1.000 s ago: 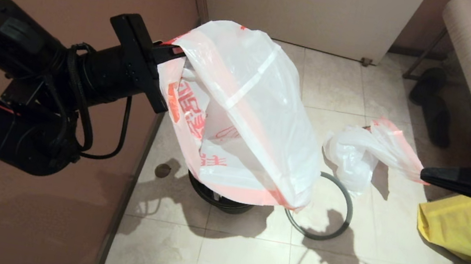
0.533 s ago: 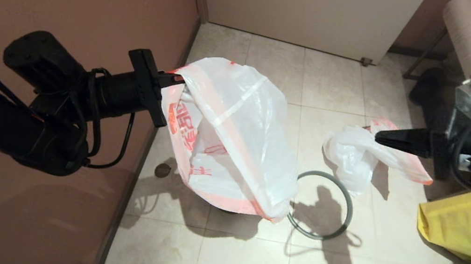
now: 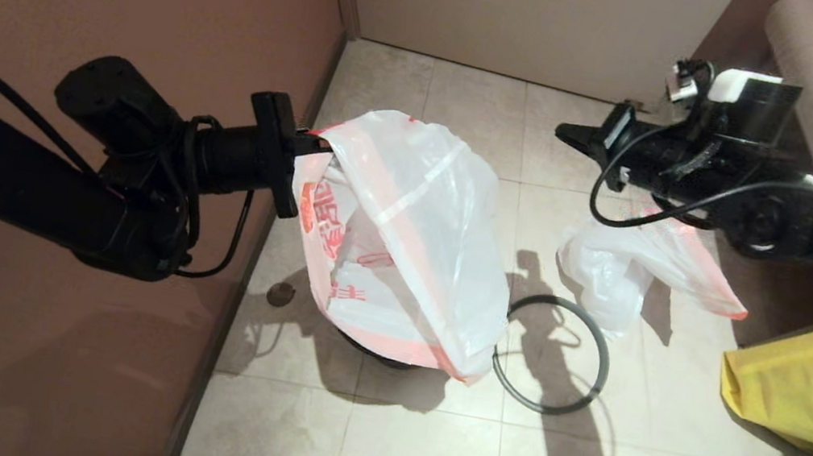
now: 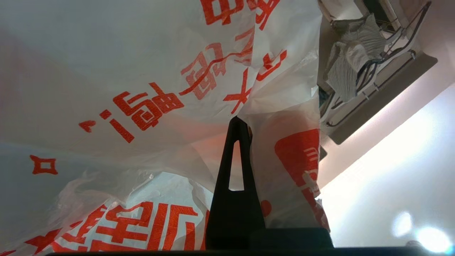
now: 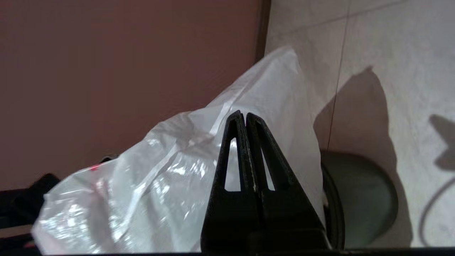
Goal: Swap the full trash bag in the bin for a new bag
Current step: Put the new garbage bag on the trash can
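Lining step: left hand [image 3: 314,142] pinches the new bag [image 3: 404,244] draped over the bin [image 3: 375,351]. Right hand [image 3: 564,132], pressed together and empty, must next catch the far rim.

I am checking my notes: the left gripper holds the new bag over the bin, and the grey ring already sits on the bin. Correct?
Not quite. In the head view the grey ring lies on the floor beside the bin. The left gripper does hold the new bag over it.
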{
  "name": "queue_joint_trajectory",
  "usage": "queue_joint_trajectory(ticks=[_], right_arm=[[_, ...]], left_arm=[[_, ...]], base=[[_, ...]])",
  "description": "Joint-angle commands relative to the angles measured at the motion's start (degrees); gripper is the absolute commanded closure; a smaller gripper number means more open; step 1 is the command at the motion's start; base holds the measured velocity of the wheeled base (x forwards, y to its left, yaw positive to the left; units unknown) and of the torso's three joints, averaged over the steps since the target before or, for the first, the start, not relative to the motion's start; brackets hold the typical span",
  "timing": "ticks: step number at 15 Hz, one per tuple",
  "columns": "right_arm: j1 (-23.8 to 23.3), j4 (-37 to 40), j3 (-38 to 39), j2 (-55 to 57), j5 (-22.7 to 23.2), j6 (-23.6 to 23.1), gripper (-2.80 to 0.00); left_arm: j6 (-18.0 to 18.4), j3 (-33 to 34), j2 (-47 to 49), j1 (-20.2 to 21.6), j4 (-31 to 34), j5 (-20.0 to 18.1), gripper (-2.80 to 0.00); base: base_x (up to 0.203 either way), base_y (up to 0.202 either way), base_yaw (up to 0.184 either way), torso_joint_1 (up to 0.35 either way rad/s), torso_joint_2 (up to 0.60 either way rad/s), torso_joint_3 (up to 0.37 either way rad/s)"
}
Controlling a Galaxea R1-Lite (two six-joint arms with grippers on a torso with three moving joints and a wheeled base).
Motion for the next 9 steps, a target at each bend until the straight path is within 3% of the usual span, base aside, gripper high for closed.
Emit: queue_joint_trajectory(ticks=[1, 2, 4, 9], right_arm=[[1.5, -2.5, -5.9, 11.2, 0.1, -2.4, 0.0], [2.2, -5.1, -5.7, 14.0, -0.6, -5.8, 0.0], [2.5, -8.7, -5.5, 16.7, -1.8, -8.1, 0.0], [8.6, -8.9, -4.8, 16.5, 2.4, -6.1, 0.0]], left_arm=[[-4.0, -3.2, 2.4, -2.2, -2.7, -1.1, 0.0], [-4.2, -3.2, 2.4, -3.9, -2.7, -2.6, 0.0], [-4.6, -3.8, 3.5, -5.5, -1.2, -6.0, 0.0], [-7.2, -6.9, 3.1, -4.2, -0.4, -8.9, 0.0]], base=[[0.0, 0.0, 0.0, 0.0, 0.0, 0.0], [0.0, 0.0, 0.0, 0.0, 0.0, 0.0], [0.0, 0.0, 0.0, 0.0, 0.0, 0.0], [0.0, 0.0, 0.0, 0.0, 0.0, 0.0]])
